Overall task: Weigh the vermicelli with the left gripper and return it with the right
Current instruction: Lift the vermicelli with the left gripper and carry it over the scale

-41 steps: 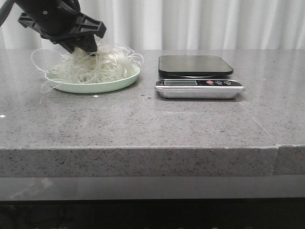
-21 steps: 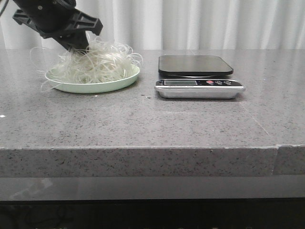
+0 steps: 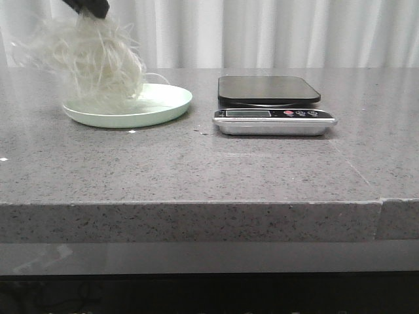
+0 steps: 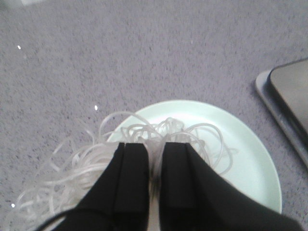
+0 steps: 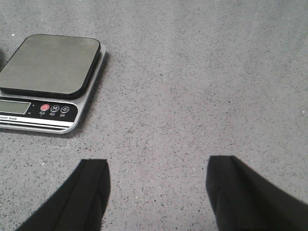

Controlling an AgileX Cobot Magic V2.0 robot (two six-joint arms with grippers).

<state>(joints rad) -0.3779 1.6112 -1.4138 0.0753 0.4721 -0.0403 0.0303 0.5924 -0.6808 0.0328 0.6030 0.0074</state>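
Now: your left gripper (image 4: 154,144) pinched narrow on vermicelli (image 3: 98,59), bundle hanging above plate (image 3: 167,104), lowest strands brushing it. Scale (image 3: 272,104) at plate's 3 o'clock. Right gripper (image 5: 156,187) wide, holding nothing. Risk: loose loops snag plate rim or shed during swing.

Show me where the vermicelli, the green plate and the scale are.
vermicelli (image 3: 98,59), front view, middle of hanging bundle.
green plate (image 3: 163,108), front view, bare right rim.
scale (image 3: 268,88), front view, black weighing platform.
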